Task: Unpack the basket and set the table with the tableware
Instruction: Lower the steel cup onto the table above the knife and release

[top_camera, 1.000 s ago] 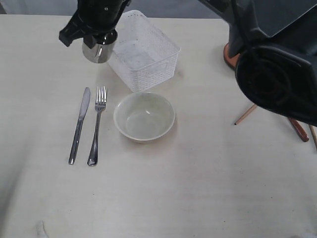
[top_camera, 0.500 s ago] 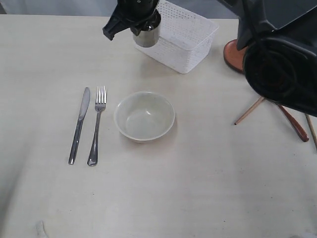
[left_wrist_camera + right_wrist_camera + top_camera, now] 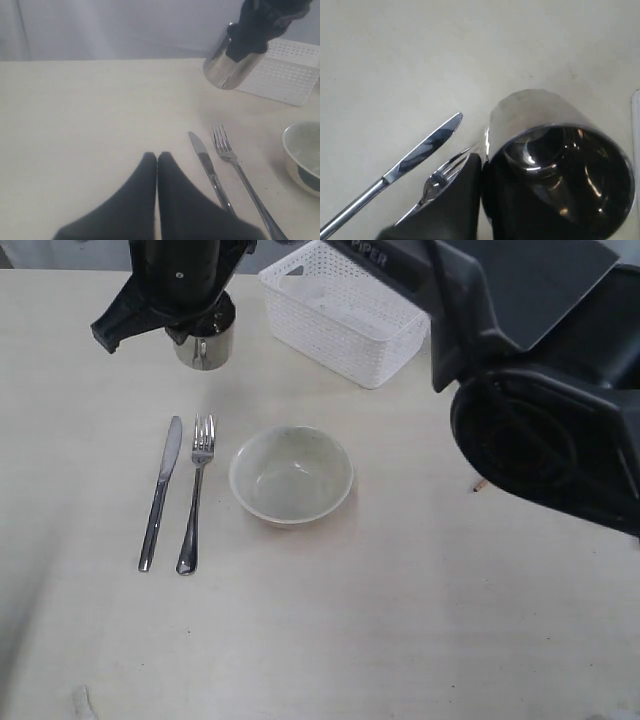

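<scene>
Right pincer (image 3: 482, 167) is squeezed almost shut on the wall of the steel cup (image 3: 207, 345), with one finger outside the rim and the other down inside. The cup hangs tilted at 12 o'clock from the knife (image 3: 160, 495) and fork (image 3: 195, 495). The basket (image 3: 340, 310) sits at the cup's 3 o'clock and the bowl (image 3: 291, 475) at its 5 o'clock. The cup's base isn't touching the desk (image 3: 400, 620) yet.

Left pincer (image 3: 157, 157) has its fingers pressed together with nothing in them, high over bare desk.

What worries me:
- **Slipping:** It's a pinch on one thin, slick steel wall, so the cup could swivel or slide out.
- **Tipping:** If it's let go while leaning like that, it tips and rolls, probably straight into the cutlery.
- **Landing on the fork:** The tines look close under the cup in the wrist view, so a sloppy descent lands on them and knocks the fork crooked.
- **Bumping the basket:** The arm stretches right across the basket, so a swing on the way out could shove it.
</scene>
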Robot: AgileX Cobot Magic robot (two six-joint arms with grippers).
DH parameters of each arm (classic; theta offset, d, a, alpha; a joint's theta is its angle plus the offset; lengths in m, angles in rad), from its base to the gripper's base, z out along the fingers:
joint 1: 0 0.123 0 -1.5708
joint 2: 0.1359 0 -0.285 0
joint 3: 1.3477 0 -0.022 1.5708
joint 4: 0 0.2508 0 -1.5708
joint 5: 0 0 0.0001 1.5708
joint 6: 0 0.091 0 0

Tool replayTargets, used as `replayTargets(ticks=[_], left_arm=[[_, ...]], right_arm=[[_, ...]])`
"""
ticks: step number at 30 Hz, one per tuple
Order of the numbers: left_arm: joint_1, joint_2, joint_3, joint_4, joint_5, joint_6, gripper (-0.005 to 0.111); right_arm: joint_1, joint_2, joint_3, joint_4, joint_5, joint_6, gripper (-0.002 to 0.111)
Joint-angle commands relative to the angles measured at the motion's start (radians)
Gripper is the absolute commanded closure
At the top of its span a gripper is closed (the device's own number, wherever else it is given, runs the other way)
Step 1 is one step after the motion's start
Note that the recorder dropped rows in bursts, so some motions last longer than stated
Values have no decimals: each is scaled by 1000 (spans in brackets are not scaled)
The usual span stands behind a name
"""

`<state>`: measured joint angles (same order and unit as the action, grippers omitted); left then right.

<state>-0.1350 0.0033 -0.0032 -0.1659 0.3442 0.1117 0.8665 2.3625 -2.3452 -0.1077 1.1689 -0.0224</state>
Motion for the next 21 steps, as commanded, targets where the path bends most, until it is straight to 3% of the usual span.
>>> replayTargets(ticks=[1, 11, 21], left_arm=[[-8, -3, 3, 0, -2, -1, 107], [-8, -3, 3, 0, -2, -1, 107], [-8, -3, 3, 0, -2, -1, 107]], right_arm=[[-6, 49, -3, -41, -47, 30, 109], [-7, 97, -3, -52, -192, 4, 109], [-7, 120, -3, -52, -136, -19, 109]])
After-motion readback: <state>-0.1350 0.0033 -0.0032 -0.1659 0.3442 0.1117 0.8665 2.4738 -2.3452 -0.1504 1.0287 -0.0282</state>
